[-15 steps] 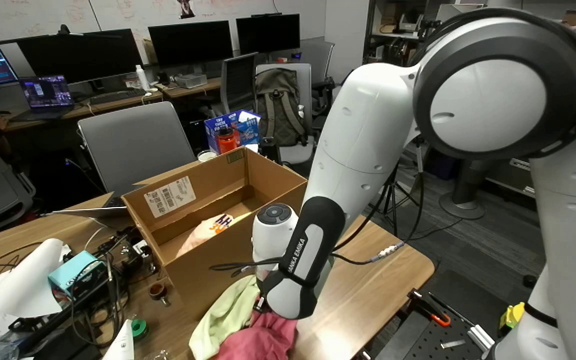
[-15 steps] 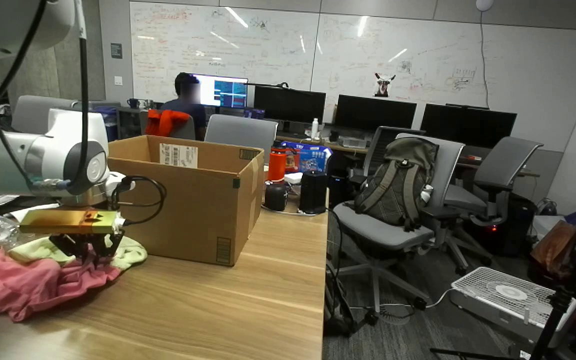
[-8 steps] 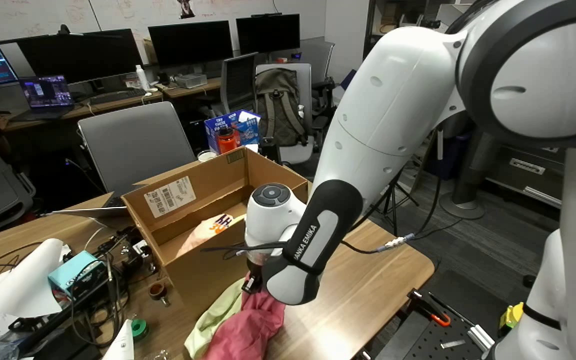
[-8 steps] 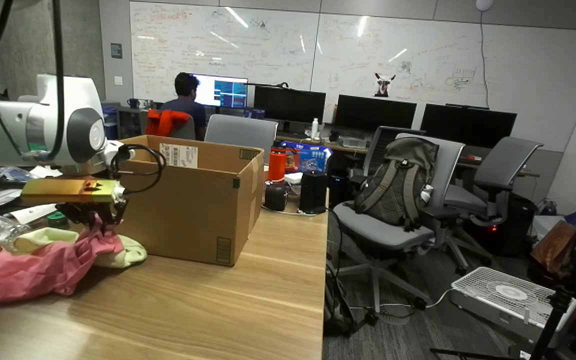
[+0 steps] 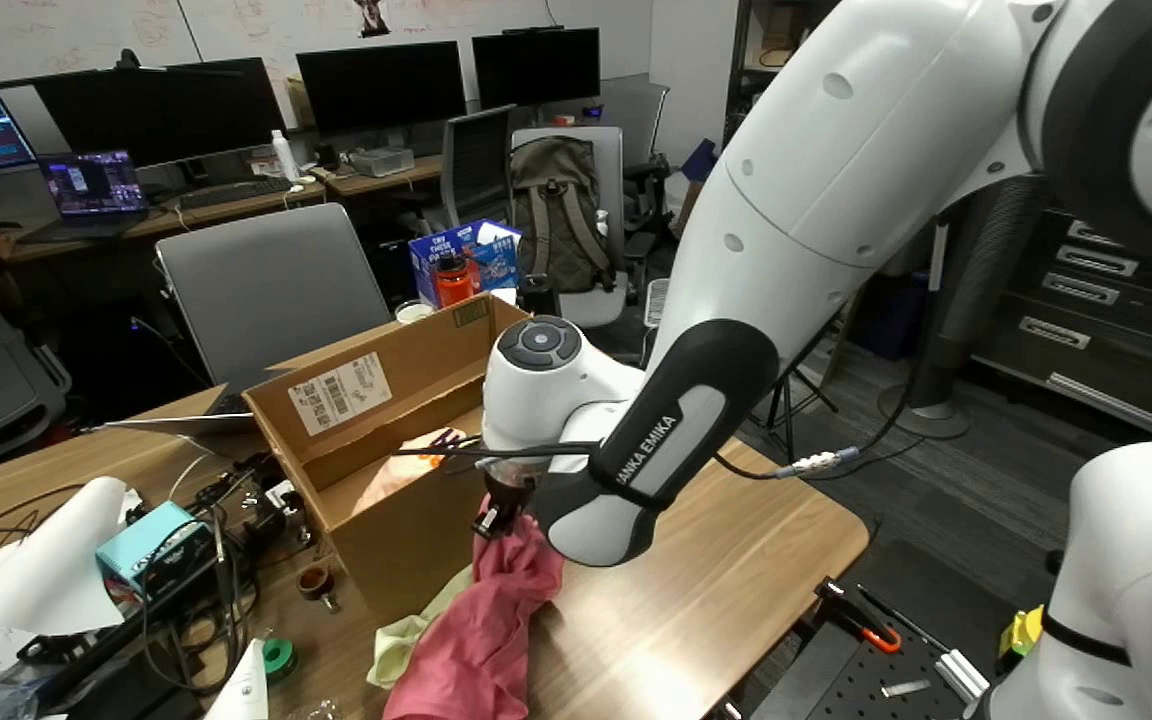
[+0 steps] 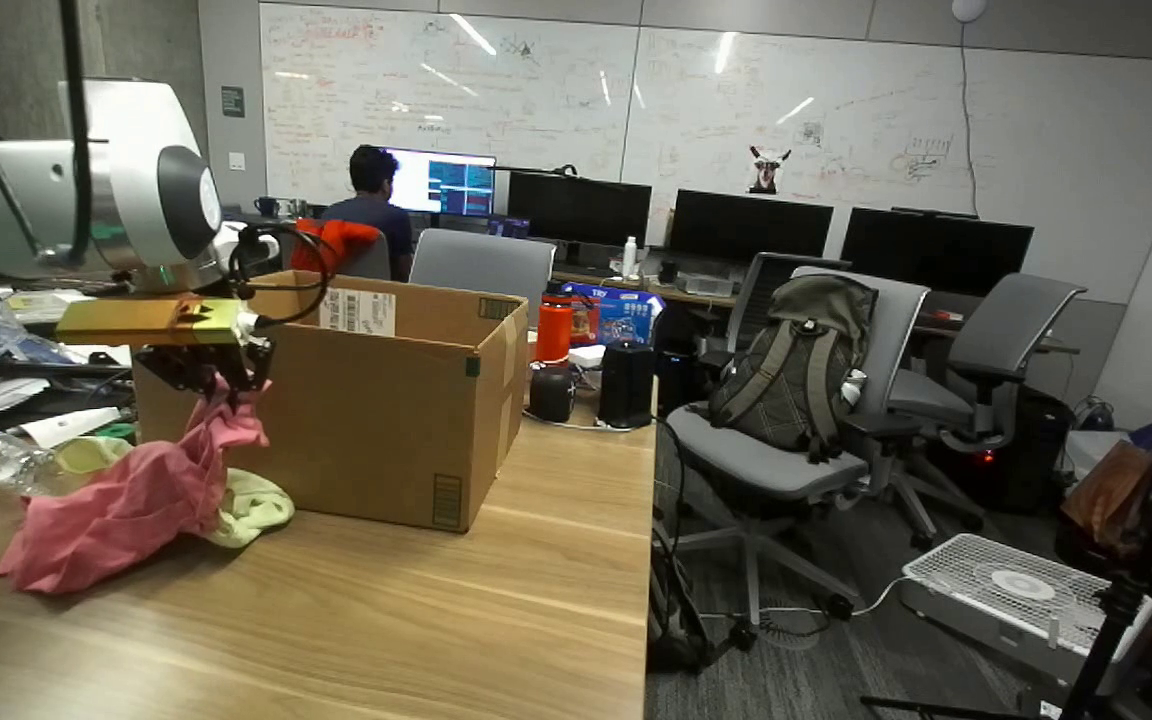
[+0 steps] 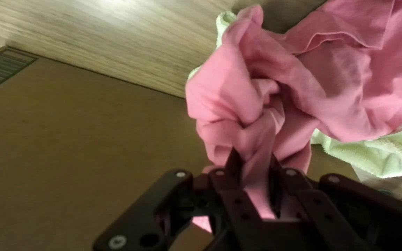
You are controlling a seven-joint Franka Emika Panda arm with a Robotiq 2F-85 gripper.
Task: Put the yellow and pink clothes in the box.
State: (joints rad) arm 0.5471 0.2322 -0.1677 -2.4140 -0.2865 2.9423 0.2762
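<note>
The pink cloth [image 5: 476, 650] hangs bunched from my gripper [image 5: 492, 522]; its lower part rests on the table in an exterior view [image 6: 116, 520]. In the wrist view the gripper [image 7: 255, 160] is shut on a fold of the pink cloth [image 7: 291, 83]. The pale yellow cloth [image 6: 254, 508] lies on the table, partly under and behind the pink one, against the box; it also shows in the wrist view [image 7: 379, 157]. The open cardboard box [image 6: 366, 430] stands beside the gripper, which is near its side wall [image 5: 406, 550], just below rim height.
A pale peach item with purple and orange lettering [image 5: 411, 468] lies inside the box. Cables, papers and a light blue box [image 5: 151, 540] clutter the table beside it. A plastic bottle [image 6: 6, 460] lies near the cloths. An orange bottle [image 6: 554, 325] stands behind the box.
My gripper has risen from the table, lifting a gathered part of the pink cloth, which has drawn up and toward the box. The yellow cloth stays on the table.
</note>
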